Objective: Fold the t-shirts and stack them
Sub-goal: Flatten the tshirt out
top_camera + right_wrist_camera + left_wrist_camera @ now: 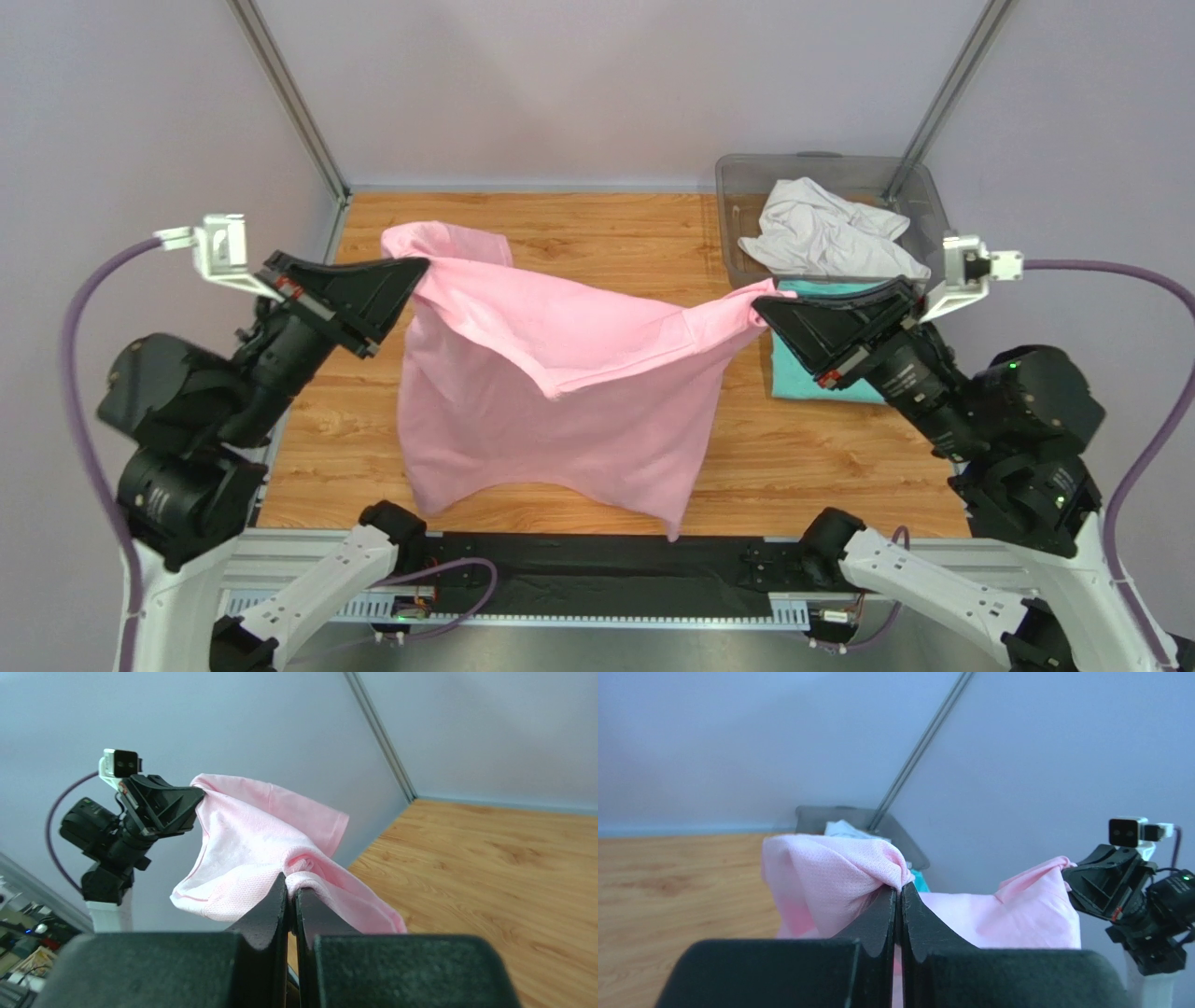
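The light pink t-shirt [561, 392] hangs in the air over the wooden table, stretched between both grippers. My left gripper [418, 269] is shut on its upper left corner, and the pinch shows in the left wrist view [900, 887]. My right gripper [760, 308] is shut on its upper right corner, seen in the right wrist view [291, 880]. The shirt's lower edge hangs near the table's front edge. The teal t-shirt [814, 378] lies folded on the table at the right. The white t-shirt [828, 231] lies crumpled in the bin.
A clear grey plastic bin [744, 189] stands at the back right corner of the wooden table [603, 231]. Metal frame posts rise at the back corners. The arm bases and a black rail run along the near edge.
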Controlling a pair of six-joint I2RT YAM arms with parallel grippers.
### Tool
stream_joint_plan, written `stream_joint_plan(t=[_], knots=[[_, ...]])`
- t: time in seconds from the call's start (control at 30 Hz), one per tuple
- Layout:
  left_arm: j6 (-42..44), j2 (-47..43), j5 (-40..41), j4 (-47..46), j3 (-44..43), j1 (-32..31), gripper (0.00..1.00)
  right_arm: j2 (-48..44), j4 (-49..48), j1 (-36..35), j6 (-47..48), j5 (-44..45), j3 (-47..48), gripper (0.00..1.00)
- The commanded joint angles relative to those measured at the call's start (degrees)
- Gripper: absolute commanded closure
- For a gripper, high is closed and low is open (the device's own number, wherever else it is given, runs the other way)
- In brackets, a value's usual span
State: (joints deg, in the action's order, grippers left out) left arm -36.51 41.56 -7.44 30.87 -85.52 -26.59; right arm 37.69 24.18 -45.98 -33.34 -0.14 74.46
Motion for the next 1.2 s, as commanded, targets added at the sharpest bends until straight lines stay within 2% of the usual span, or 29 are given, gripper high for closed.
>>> stream_joint_plan(t=[0.0, 0.17, 0.3, 0.4, 0.5, 0.6, 0.67, 0.73, 0.77, 0.8, 0.87, 0.93, 1.0, 1.1, 1.17], knots=[[1.71, -0.6, -3.11, 2.26, -4.39, -0.04, 1.0, 2.99, -0.37, 0.01, 2.23, -7.23, 6.64, 1.0], [2.93, 0.62, 1.37, 2.44, -6.59, -0.04, 1.0, 6.16, 0.07, 0.01, 4.86, -5.67, 10.44, 1.0], [3.3, 5.27, 8.3, 4.71, -7.21, -0.04, 1.0, 8.8, -0.19, 0.01, 9.08, 7.21, 8.35, 1.0], [2.76, 11.07, 18.32, 6.12, -8.08, -0.04, 1.0, 12.22, -2.12, 0.8, 12.42, 13.48, 7.02, 1.0], [4.52, 20.11, 23.34, 7.61, -12.29, 0.57, 1.0, 18.36, -3.53, 5.62, 14.36, 12.2, 8.51, 1.0], [6.01, 31.18, 22.74, 8.15, -20.28, 3.72, 1.0, 26.01, -5.02, 14.84, 13.74, 2.37, 12.81, 1.0], [5.75, 40.15, 19.15, 8.85, -29.85, 5.92, 1.0, 32.49, -5.72, 21.33, 11.91, -2.48, 18.58, 1.0], [4.88, 49.46, 14.24, 11.57, -38.63, 9.09, 1.0, 36.9, -5.9, 24.08, 10.41, -7.4, 23.69, 1.0], [4.87, 52.45, 13.08, 12.71, -48.33, 9.79, 1.0, 40.76, -5.82, 25.83, 9.79, -9.07, 26.94, 1.0], [5.13, 56.83, 12.11, 14.46, -52.95, 10.5, 1.0, 42.36, -5.55, 26.37, 9.61, -11.61, 32.28, 1.0], [5.75, 58.89, 9.3, 13.7, -60.96, 10.59, 1.0, 46.57, -3.11, 26.81, 10.23, -13.82, 38.46, 1.0], [6.8, 56.71, 8.23, 8.69, -58.47, 10.59, 1.0, 48.61, -0.82, 26.99, 9.88, -14.27, 45.32, 1.0], [7.42, 51.64, 9.11, 4.3, -53.64, 10.59, 1.0, 48.09, -0.19, 26.82, 8.83, -16.37, 44.91, 1.0], [9.17, 43.91, 11.13, 0.87, -41.43, 10.59, 1.0, 43.71, -1.33, 26.38, 6.28, -18.4, 38.69, 1.0], [9.53, 40.63, 12.36, 0.94, -31.85, 10.59, 1.0, 39.24, -1.68, 24.46, 4.35, -18.4, 28.76, 1.0]])
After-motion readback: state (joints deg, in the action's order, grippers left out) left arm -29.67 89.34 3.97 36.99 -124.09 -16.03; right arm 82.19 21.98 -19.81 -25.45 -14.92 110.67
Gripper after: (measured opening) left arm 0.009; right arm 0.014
